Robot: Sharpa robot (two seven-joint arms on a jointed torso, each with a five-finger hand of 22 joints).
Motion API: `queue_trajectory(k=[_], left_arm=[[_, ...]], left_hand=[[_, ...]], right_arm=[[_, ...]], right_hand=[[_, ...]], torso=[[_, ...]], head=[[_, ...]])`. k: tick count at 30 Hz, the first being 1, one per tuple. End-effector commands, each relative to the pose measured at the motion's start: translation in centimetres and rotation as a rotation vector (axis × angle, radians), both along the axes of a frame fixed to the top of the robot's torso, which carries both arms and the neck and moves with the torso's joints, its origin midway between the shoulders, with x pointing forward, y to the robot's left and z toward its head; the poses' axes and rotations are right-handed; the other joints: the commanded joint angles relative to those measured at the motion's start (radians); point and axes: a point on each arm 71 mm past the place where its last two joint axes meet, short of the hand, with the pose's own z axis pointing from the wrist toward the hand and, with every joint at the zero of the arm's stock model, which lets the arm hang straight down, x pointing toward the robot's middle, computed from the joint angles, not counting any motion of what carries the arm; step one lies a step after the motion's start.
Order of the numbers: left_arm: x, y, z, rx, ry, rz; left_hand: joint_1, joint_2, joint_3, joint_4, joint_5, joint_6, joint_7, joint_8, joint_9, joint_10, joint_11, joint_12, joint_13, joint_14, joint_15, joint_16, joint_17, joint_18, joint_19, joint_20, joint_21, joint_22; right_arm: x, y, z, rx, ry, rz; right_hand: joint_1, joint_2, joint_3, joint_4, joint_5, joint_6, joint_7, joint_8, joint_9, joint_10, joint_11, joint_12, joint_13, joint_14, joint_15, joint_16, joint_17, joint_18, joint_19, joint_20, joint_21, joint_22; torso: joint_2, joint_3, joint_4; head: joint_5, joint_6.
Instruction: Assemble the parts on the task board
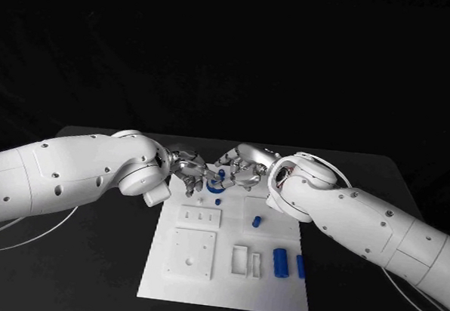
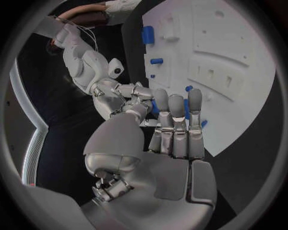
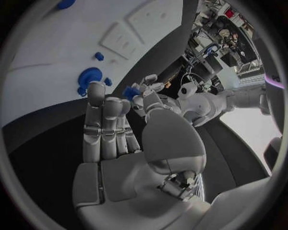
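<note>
We are seeing both silver, metallic robot hands meeting at the far edge of the flat white task board, which is lying on the matte black bench. The left robot hand and the right robot hand are facing each other with a small blue part between their fingertips; we cannot tell which hand is actually gripping it or whether the fingers of either hand are closing or opening. A round blue disc-shaped part is sitting on the board just beneath the hands. Nearer the robot, two blue cylindrical parts are lying side by side beside a white rectangular frame, and a shorter blue peg is sitting between them and the hands. A raised square plate with holes and a slotted block are lying on the board's left half.
</note>
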Motion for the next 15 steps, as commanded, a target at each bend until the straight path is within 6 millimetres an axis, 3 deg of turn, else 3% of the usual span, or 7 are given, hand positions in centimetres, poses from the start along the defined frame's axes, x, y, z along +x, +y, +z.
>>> queue_trajectory(k=[1, 9, 15], left_arm=[[0.1, 0.0, 0.1, 0.006, -0.018, 0.005], [0.2, 0.5, 0.0, 0.026, -0.019, 0.016], [0.2, 1.3, -0.1, 0.07, -0.024, 0.021]], left_hand=[[-0.011, -0.009, 0.168, -0.181, 0.014, 0.084, -0.063, -0.027, 0.02, 0.019, -0.003, -0.017, -0.005, 0.018, -0.002, -0.003, 0.002, 0.013, 0.001, -0.012, 0.011, 0.006], [-0.016, -0.007, 0.168, -0.193, 0.02, 0.118, -0.062, -0.099, 0.079, 0.031, -0.006, -0.032, 0.008, 0.026, -0.004, -0.014, 0.015, 0.013, 0.003, -0.013, 0.009, 0.01], [-0.017, -0.006, 0.167, -0.196, 0.021, 0.126, -0.063, -0.115, 0.089, 0.035, -0.006, -0.036, 0.011, 0.029, -0.005, -0.017, 0.018, 0.013, 0.005, -0.014, 0.009, 0.012]], right_arm=[[0.0, -0.4, 0.3, 0.049, -0.02, -0.007], [-0.1, -2.8, -0.1, 0.048, -0.003, -0.025], [-0.2, -5.7, -0.1, 0.083, 0.002, -0.052]], right_hand=[[0.008, -0.008, -0.003, 0.013, 0.003, -0.009, 0.0, -0.005, -0.001, -0.006, 0.002, 0.007, -0.006, -0.008, 0.001, 0.003, -0.002, 0.012, 0.027, 0.007, -0.01, 0.003], [0.017, -0.025, -0.014, 0.039, 0.016, -0.023, 0.002, -0.005, -0.001, -0.017, 0.005, 0.011, -0.016, -0.018, 0.004, 0.002, -0.007, 0.015, 0.022, 0.01, -0.051, -0.003], [0.012, -0.005, -0.023, 0.044, 0.023, 0.002, 0.0, -0.004, 0.0, -0.022, 0.004, 0.009, -0.025, -0.023, 0.005, 0.0, -0.011, 0.015, 0.02, 0.011, -0.079, -0.009]], torso=[[0.0, -0.0003, 0.0002], [0.0, -0.0005, 0.0003], [0.0, 0.001, -0.0035]], head=[[0.003, -0.001], [0.01, -0.002], [0.022, -0.005]])
